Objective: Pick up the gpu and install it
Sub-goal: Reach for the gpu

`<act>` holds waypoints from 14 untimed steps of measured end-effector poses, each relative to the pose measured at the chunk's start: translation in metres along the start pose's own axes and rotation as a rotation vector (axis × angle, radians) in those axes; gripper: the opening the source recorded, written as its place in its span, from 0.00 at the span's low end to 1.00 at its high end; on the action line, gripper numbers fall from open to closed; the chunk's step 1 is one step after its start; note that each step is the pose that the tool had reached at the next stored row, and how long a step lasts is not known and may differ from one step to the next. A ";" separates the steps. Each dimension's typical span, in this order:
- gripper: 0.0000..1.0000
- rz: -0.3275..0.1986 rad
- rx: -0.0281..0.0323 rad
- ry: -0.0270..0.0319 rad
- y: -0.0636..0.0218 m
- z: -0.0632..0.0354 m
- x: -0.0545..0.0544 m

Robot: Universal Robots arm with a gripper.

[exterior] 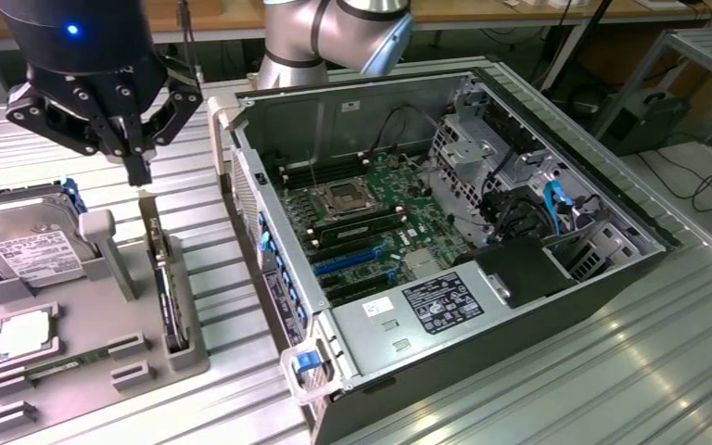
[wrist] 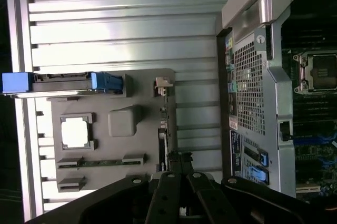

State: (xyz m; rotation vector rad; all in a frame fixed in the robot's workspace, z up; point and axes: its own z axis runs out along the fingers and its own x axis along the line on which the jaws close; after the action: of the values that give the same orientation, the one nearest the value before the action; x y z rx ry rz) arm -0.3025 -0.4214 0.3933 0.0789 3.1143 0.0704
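The gpu (exterior: 166,278) is a thin dark card standing edge-on in a slot of the grey holder tray (exterior: 90,306), at the exterior view's left. Its pale bracket end (wrist: 163,84) points away from the fingers in the wrist view, where the card (wrist: 164,124) reads as a narrow strip. My gripper (exterior: 141,178) hangs just above the card's far end, fingers together and pointing down, with nothing between them. In the wrist view the black fingers (wrist: 179,159) meet close beside the card's edge.
The open computer case (exterior: 455,120) lies to the exterior view's right, its motherboard (exterior: 369,218) exposed. On the tray sit a silver hard drive (exterior: 22,248), a square processor (exterior: 22,334) and a green memory stick (exterior: 66,364). The table is ribbed metal (exterior: 603,371).
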 end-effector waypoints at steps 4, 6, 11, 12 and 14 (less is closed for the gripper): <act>0.11 -0.006 -0.0003 0.0003 -0.0016 -0.0003 0.008; 0.11 -0.007 -0.0003 0.0004 -0.0021 -0.0004 0.011; 0.11 -0.012 -0.0005 0.0005 -0.0039 -0.0006 0.021; 0.11 -0.013 -0.0005 0.0006 -0.0042 -0.0007 0.023; 0.11 -0.015 -0.0006 0.0006 -0.0046 -0.0008 0.023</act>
State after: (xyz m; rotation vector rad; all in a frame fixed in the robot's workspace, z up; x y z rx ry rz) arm -0.3262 -0.4248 0.3933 0.0562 3.1151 0.0711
